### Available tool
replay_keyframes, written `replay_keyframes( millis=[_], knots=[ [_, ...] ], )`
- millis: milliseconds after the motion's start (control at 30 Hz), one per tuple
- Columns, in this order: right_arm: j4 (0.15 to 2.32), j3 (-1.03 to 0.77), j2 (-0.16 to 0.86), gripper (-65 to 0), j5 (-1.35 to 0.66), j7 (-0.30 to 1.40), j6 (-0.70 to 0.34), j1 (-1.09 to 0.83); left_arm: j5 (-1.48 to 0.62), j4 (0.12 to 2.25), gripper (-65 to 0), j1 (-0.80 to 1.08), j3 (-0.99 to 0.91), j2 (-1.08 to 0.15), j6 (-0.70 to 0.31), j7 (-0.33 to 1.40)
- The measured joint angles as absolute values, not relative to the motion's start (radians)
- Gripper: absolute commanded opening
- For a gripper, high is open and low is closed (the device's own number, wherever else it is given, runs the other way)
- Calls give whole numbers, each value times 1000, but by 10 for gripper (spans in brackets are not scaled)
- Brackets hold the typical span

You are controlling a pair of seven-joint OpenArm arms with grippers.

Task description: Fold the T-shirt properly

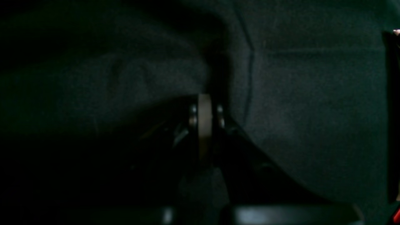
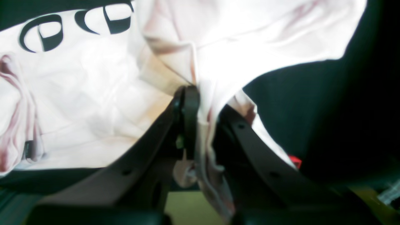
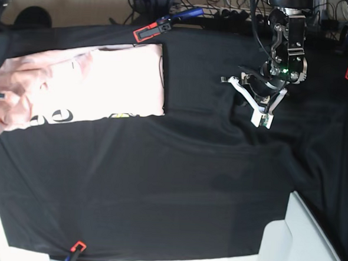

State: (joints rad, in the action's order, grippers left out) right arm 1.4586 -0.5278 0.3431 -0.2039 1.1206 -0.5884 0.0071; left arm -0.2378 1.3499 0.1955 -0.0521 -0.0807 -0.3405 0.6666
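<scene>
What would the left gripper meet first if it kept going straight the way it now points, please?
Most likely the black cloth. The left gripper, jaws together and empty, faces only that dark fabric in its wrist view; depth is unclear, so contact distance can't be judged. The T-shirt lies well aside.

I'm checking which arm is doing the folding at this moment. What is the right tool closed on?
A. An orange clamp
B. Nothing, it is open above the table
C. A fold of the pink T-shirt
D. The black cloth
C: in the right wrist view the right tool pinches a bunched fold of the pink T-shirt, while the left tool is shut over the black cloth, holding no shirt.
</scene>
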Motion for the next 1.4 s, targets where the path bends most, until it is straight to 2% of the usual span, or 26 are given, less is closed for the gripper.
replay_keyframes(
  millis=[233, 600, 867, 1100, 1400],
  knots=[
    [1687, -471, 171, -649, 193, 1120, -593, 1, -241, 1350, -650, 197, -57, -80, -341, 667],
    [1854, -252, 28, -649, 460, 1103, -593, -81, -241, 1350, -650, 197, -58, -80, -341, 667],
    [1881, -146, -95, -649, 730, 972, -596, -169, -250, 1350, -650, 203, -68, -97, -350, 668],
    [1906, -26, -99, -649, 745, 1013, -596, -222, -270, 1353, -650, 233, -202, -109, -371, 678],
    [1922, 164, -99, -649, 748, 1080, -592, -260, -263, 1352, -650, 254, -214, -195, -367, 698]
  ],
)
